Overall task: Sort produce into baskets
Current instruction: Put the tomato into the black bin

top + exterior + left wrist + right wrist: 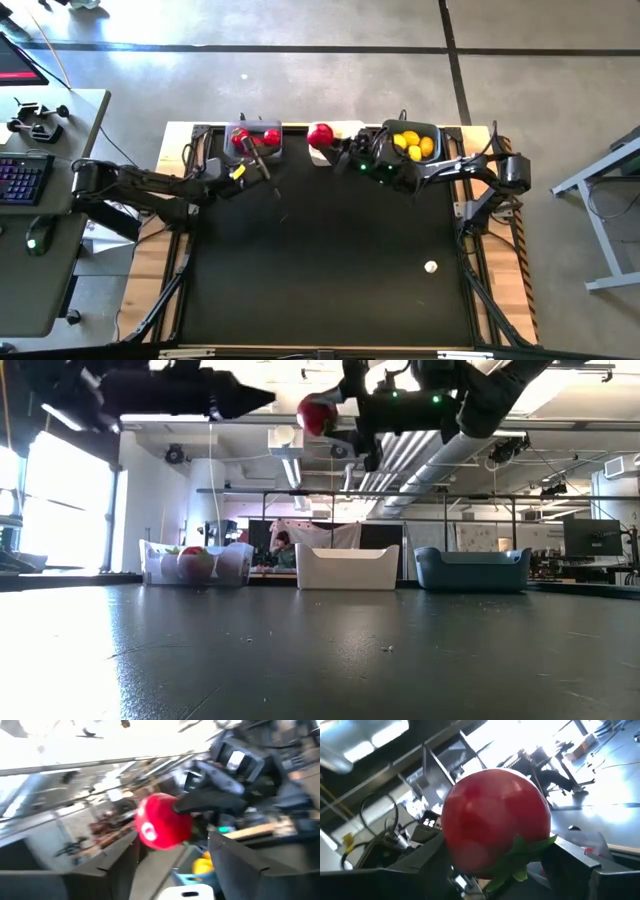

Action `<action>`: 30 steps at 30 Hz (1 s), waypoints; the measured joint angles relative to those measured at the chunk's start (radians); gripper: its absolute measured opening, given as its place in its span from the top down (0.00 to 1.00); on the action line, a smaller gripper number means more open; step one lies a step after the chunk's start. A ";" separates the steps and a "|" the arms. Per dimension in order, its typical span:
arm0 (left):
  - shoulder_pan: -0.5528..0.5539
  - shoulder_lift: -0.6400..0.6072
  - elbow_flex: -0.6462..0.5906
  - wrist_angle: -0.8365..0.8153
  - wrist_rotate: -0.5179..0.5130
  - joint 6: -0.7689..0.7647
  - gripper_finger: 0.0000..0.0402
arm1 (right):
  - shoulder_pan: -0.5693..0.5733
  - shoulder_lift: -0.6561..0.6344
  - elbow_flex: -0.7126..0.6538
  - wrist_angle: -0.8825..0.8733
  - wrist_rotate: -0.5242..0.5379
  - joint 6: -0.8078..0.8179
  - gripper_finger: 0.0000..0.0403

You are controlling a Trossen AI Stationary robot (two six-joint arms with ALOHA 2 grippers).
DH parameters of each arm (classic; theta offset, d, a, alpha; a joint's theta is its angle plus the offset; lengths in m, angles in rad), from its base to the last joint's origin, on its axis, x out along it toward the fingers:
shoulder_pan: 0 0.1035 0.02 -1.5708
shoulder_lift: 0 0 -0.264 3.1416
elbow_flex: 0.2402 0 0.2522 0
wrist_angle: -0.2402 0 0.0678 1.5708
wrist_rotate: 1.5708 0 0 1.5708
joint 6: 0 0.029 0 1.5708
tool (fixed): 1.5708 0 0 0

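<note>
High: right gripper (pixel 330 143) fingers clamp a tomato (pixel 319 135) over white tub (pixel 345 128); left gripper (pixel 262 170) by grey tub (pixel 253 140), fingers can't tell. Garlic (pixel 430 267) on tabletop (pixel 320 260). R wrist: tomato (pixel 495 822) between fingers. No legible writing.

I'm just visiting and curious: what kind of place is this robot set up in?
Probably a robotics lab or workshop: bare concrete floor, a desk with a keyboard beside the black work table, exposed ceiling ducts, and monitors on benches in the room behind.
</note>
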 joint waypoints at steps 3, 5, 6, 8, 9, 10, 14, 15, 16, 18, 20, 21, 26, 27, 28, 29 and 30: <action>-0.016 0.036 0.060 0.000 -0.078 0.055 0.38 | 0.001 0.000 0.011 0.020 0.006 0.018 0.36; -0.025 0.063 0.098 0.001 -0.099 0.079 0.35 | 0.005 0.000 0.018 0.033 0.013 0.019 0.36; -0.028 0.078 0.114 0.000 -0.103 0.087 0.34 | 0.008 0.000 0.023 0.039 0.024 0.018 0.36; -0.034 0.110 0.147 0.000 -0.113 0.098 0.32 | 0.013 0.000 0.030 0.055 0.031 0.016 0.36; -0.037 0.127 0.163 0.000 -0.128 0.100 0.31 | 0.015 0.000 0.034 0.063 0.031 0.016 0.36; -0.038 0.142 0.177 0.000 -0.145 0.102 0.31 | 0.018 0.000 0.038 0.068 0.031 0.015 0.36; -0.037 0.200 0.226 -0.001 -0.221 0.085 0.29 | 0.023 0.000 0.056 0.070 0.032 0.011 0.36; -0.037 0.211 0.237 -0.003 -0.238 0.077 0.29 | 0.024 0.000 0.058 0.069 0.032 0.010 0.36; -0.037 0.219 0.248 -0.002 -0.260 0.068 0.28 | 0.024 0.000 0.059 0.069 0.032 0.010 0.36; -0.037 0.233 0.269 -0.001 -0.284 0.049 0.28 | 0.024 0.000 0.059 0.067 0.032 0.009 0.36; -0.037 0.234 0.278 -0.001 -0.288 0.048 0.28 | 0.024 0.000 0.059 0.066 0.032 0.008 0.36; -0.037 0.234 0.282 0.000 -0.276 0.048 0.28 | 0.024 0.000 0.059 0.066 0.032 0.008 0.36; -0.035 0.234 0.293 0.001 -0.252 0.045 0.28 | 0.024 0.000 0.059 0.066 0.032 -0.019 0.36; -0.035 0.234 0.293 -0.005 -0.263 0.044 0.28 | 0.024 0.000 0.059 0.066 0.032 -0.026 0.36; -0.035 0.234 0.293 -0.018 -0.283 0.045 0.29 | 0.024 0.000 0.059 0.066 0.032 -0.035 0.36; -0.035 0.234 0.293 -0.028 -0.302 0.045 0.30 | 0.024 0.000 0.059 0.066 0.033 -0.040 0.36; -0.037 0.234 0.293 -0.038 -0.321 0.045 0.32 | 0.024 0.000 0.059 0.067 0.034 -0.043 0.36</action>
